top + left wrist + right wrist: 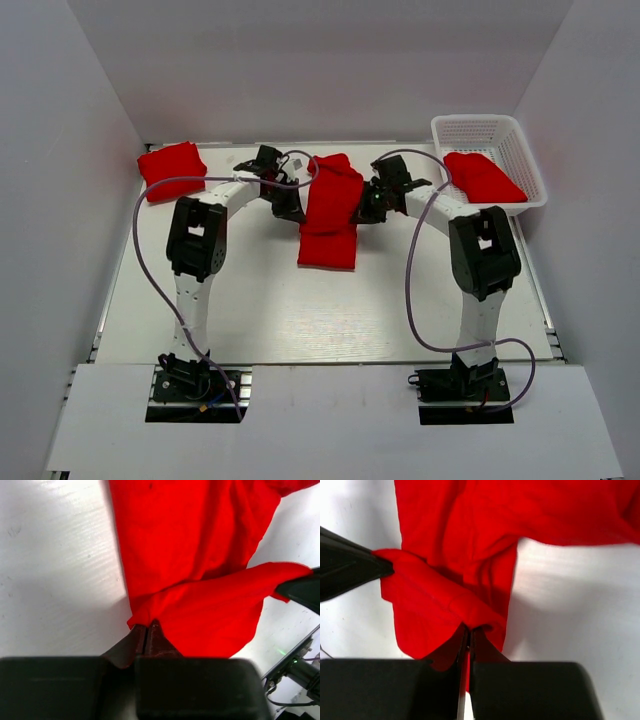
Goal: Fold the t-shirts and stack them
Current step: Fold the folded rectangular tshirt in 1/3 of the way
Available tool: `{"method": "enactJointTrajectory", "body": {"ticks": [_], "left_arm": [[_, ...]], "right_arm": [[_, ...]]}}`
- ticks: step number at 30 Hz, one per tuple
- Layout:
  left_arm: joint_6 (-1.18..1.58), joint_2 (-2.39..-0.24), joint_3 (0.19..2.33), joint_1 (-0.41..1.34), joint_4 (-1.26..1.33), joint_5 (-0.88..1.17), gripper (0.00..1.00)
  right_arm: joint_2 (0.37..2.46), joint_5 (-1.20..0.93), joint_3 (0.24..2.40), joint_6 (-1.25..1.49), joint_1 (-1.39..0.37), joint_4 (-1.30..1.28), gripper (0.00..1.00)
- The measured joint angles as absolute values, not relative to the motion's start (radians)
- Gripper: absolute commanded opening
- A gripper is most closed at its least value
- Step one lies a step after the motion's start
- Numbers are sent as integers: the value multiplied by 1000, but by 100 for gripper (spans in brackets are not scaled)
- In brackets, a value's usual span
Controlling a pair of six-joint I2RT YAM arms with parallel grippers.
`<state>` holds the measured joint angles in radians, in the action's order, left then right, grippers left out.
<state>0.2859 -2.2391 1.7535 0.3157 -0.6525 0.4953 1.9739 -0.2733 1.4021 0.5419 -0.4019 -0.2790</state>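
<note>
Now mid-fold: find the centre t-shirt (328,215) stretched lengthwise on the white table (250,310), between the two arms. Note the left gripper (148,631), clamped tight on a bunched edge of red cloth at the shirt's left side. Note the right gripper (468,630) too, pinched closed on the opposite edge with a thin roll of fabric caught between the jaws. See also a folded t-shirt (172,170) at the far left corner, well apart, and a third t-shirt (482,176) lying in the white lattice basket (478,122) at the far right.

To do this fold well, judging from the lie of the cloth:
- Raise both pinched edges together and level, so as not to twist the panel.
- Carry them across in one even sweep, with just enough tension to flatten the slack sagging between the grips.
- Lay down square on the matching edge before letting go.
- Watch for an extra layer trapped in either pinch.
- Mind the loose flap beside the right grip, which looks likely to tuck under crooked.
</note>
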Motion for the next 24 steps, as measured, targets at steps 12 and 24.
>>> {"method": "enactJointTrajectory", "body": {"ticks": [12, 24], "left_arm": [[287, -2270, 1901, 295, -657, 503, 72], [239, -2128, 1775, 260, -610, 537, 0]], "right_arm": [[2036, -293, 1501, 525, -363, -266, 64], [1912, -350, 1529, 469, -339, -222, 0]]}}
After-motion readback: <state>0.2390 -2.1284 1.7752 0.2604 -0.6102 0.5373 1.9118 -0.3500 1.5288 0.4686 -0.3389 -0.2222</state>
